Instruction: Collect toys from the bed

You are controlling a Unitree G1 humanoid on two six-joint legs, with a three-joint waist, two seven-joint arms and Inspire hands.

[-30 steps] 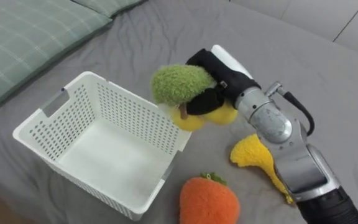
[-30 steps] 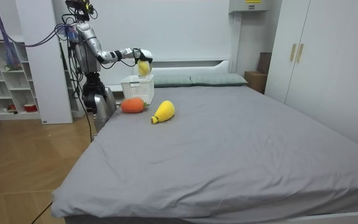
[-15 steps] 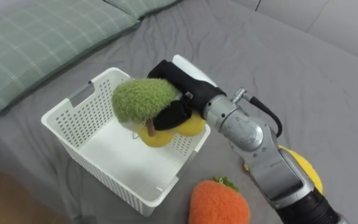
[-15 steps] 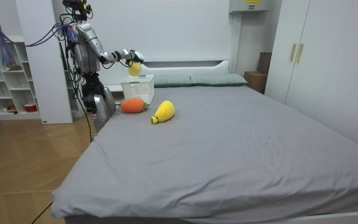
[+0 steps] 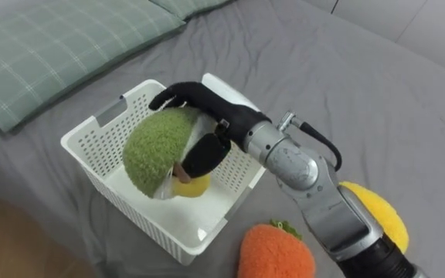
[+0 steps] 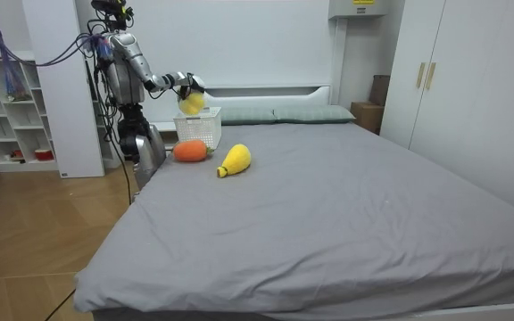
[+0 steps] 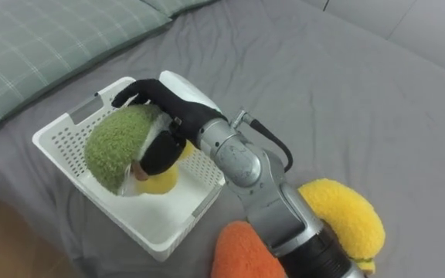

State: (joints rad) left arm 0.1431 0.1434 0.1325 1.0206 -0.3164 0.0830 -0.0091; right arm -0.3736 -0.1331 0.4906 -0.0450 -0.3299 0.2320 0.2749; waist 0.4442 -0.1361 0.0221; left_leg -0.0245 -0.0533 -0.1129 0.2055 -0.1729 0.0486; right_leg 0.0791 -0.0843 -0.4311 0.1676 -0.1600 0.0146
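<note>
Right hand [image 5: 207, 104] has the green-and-yellow plush toy [image 5: 153, 150] hanging over the open white basket [image 5: 122, 205].
Nearest the robot, just in front of the basket, an orange plush toy [image 5: 275, 251] lies on the bed [image 5: 323, 69], and a yellow plush toy [image 5: 377, 220] lies to the basket's right. Over the basket, the fingers drape across the toy's green crown with the thumb tucked under it, and the hand is opening to release the toy. Its yellow base hangs below rim level, and contact with the basket floor can't be told. Beyond the basket lies a checked pillow [image 5: 52, 46]. The toys look light, soft and squashy, not fragile or slippery, so best taken around the bulk rather than pinched by the fuzz.
</note>
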